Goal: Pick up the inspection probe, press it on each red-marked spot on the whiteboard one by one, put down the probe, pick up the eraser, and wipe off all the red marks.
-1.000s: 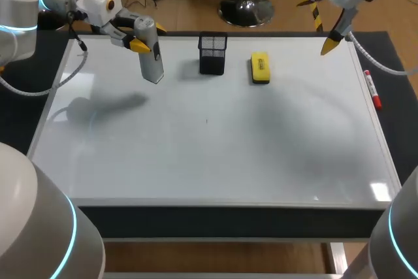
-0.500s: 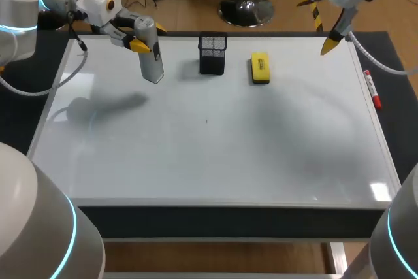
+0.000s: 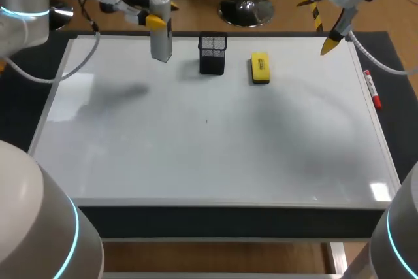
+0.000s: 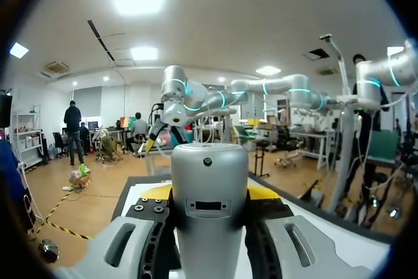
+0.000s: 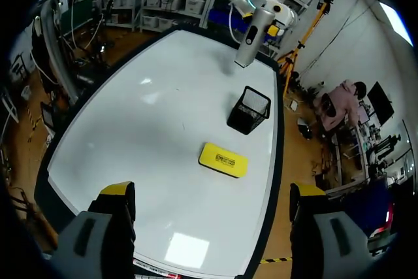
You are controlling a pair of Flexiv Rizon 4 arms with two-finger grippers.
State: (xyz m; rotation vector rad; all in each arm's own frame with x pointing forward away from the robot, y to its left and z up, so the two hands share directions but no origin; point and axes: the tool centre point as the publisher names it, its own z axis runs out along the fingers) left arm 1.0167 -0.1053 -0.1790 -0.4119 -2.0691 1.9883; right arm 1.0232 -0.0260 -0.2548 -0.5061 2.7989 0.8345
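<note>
Gripping the inspection probe [image 3: 160, 44] upright, L claw [image 3: 160, 16] is clamped on it from both sides, lifted off the whiteboard [image 3: 196, 155] near its far edge. A black mesh cup [image 3: 213, 53] stands beside the probe. R claw [image 5: 212, 191] hangs w/ fingers wide apart, the eraser [image 5: 223, 160] lying ahead of it.

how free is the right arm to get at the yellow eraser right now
Probably yes: the right pincer is open and empty, the eraser lies bare on the whiteboard ahead of it, nothing between.
</note>
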